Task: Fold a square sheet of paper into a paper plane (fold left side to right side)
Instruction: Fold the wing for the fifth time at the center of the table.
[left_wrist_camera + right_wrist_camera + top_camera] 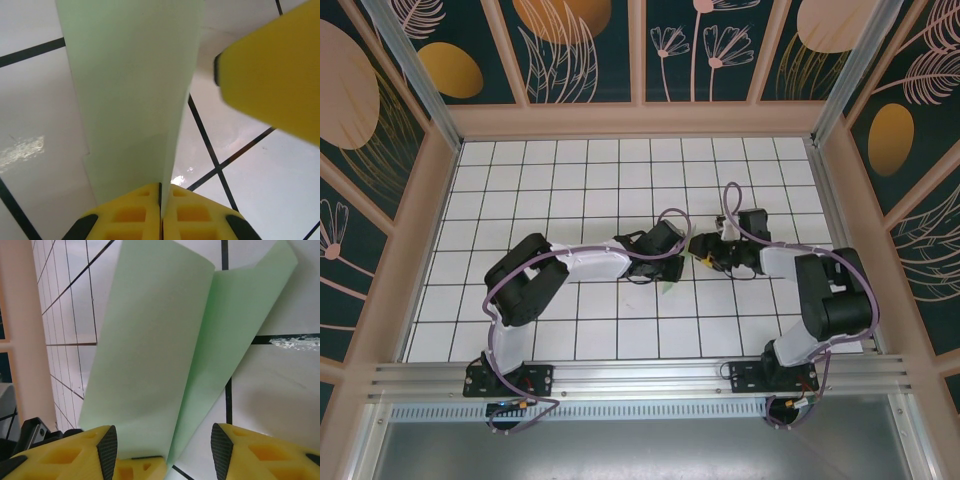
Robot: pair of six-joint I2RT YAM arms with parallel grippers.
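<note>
Slippage threatens here: the square sheet of paper (135,90), part-folded and raised off the desk (35,100) just ahead of the left hand (161,192) pinching its edge, still sits in front of the spread right hand (165,442), so edges may misalign.

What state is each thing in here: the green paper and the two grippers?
pale green sheet of paper: folded along a crease, its two panels standing apart in a V, not pressed flat.
left gripper: shut, pinching one end of the paper.
right gripper: open, fingers short of the paper, not clamped on it.
</note>
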